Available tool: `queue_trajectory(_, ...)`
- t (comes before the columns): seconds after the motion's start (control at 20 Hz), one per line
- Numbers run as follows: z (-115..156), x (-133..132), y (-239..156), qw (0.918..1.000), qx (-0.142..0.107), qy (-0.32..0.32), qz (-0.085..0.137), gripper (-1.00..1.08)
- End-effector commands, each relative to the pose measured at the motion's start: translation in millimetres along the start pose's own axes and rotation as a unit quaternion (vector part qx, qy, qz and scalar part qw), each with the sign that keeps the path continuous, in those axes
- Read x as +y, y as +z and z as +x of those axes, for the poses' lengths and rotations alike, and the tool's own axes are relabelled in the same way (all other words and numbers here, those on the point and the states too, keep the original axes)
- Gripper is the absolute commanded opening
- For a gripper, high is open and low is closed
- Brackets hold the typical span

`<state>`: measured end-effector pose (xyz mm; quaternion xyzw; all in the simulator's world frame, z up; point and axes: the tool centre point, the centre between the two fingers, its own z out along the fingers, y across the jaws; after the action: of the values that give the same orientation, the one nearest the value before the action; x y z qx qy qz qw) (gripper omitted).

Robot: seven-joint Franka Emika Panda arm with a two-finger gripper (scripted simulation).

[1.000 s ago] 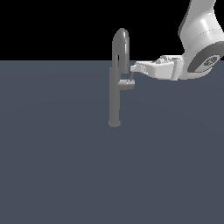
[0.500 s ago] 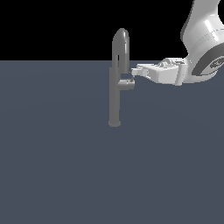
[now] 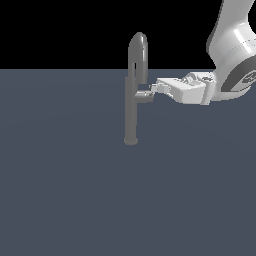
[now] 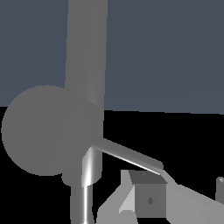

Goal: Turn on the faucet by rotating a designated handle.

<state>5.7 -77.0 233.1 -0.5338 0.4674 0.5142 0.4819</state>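
- Nearest the exterior camera, a bare grey tabletop [image 3: 75, 200] is seen.
- Farther back, the faucet [image 3: 132, 110] is stood upright on it, spout arched over the top.
- At mid-height, the handle [image 3: 145, 96] is projected toward the exterior view's right.
- Against the handle's tip, the end effector [image 3: 153, 91] is placed; its opening cannot be told, and no grasp is shown.

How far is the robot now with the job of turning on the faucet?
Done: the approach. In the exterior view the gripper is at the handle, which projects from the faucet at mid-height. In hand: contact at the handle's tip; whether a finger truly presses it is unclear. Left: rotating the handle. No water shows at the spout.
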Motion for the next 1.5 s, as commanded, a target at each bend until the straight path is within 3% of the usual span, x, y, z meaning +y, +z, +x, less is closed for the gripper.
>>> queue_trajectory(0.0, 8, 2, 0, 1.0, 0.0, 0.002, 0.0, -1.0)
queue_trajectory(0.3, 52, 11, 0, 0.9999, -0.003, 0.016, 0.001, -1.0)
queue_trajectory(0.35, 52, 11, 0, 0.9999, -0.003, 0.016, 0.001, -1.0)
queue_trajectory(0.4, 25, 2, 0, 1.0, -0.001, -0.004, -0.003, -1.0)
queue_trajectory(0.9, 78, -3, 0, 0.9999, -0.003, 0.015, 0.0, -1.0)
queue_trajectory(0.95, 78, -3, 0, 0.9999, -0.003, 0.015, 0.0, -1.0)
queue_trajectory(1.0, 39, -11, 0, 0.9999, -0.003, -0.014, -0.008, -1.0)
queue_trajectory(1.45, 76, -23, 0, 1.0, -0.003, 0.005, -0.003, -1.0)
